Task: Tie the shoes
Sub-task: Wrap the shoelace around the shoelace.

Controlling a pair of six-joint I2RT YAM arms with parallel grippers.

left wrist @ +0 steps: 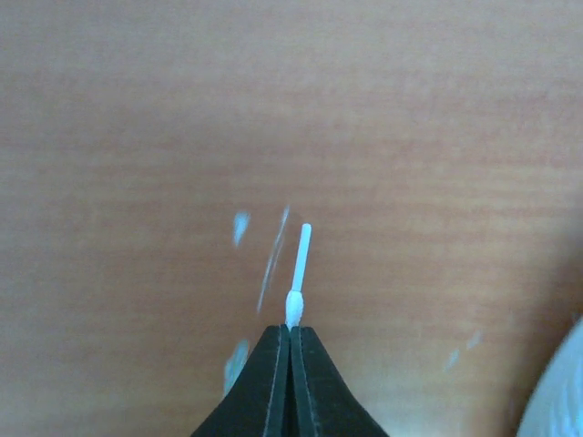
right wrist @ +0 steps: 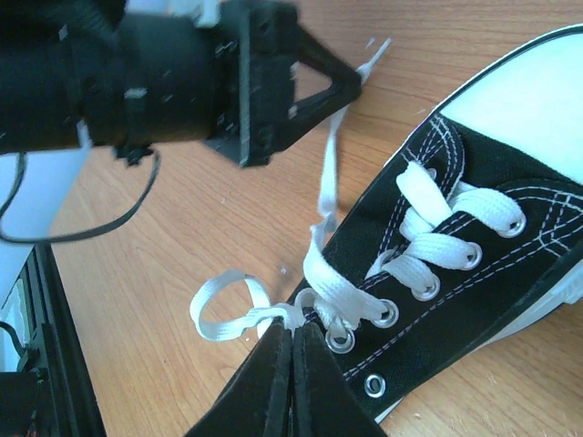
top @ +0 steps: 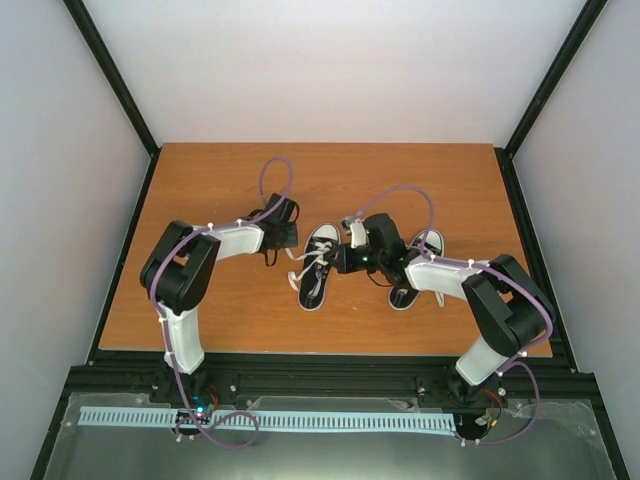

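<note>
**Lace drawn out for the knot.** The left gripper (left wrist: 293, 332) is pinched shut on the stiff tip of a white lace (left wrist: 301, 250) and holds it just above the table (top: 230, 190). The right gripper (right wrist: 291, 330) is clamped on lace at the eyelet row, at the end away from the toe cap. A small loop (right wrist: 221, 305) stands out beside its fingertips.

Both grips are on the black shoe (right wrist: 474, 228) lying between the two arms near the middle of the table. Its long axis runs near to far, with the white toe cap apparently at the far end. The shoe lies to the right of the left gripper, and the held strand runs loosely rightward back to the eyelets. The right gripper is the nearer of the two, right at the shoe.

Any wrap around the loop would likely need the left-held end carried right, toward it. A second shoe (top: 430, 240) sits further right, partly hidden under the right arm.

The wood-grain surface looks smooth, so lace should slide on it. Open board lies to the left and far side, with the white walls (top: 330, 70) well apart.
</note>
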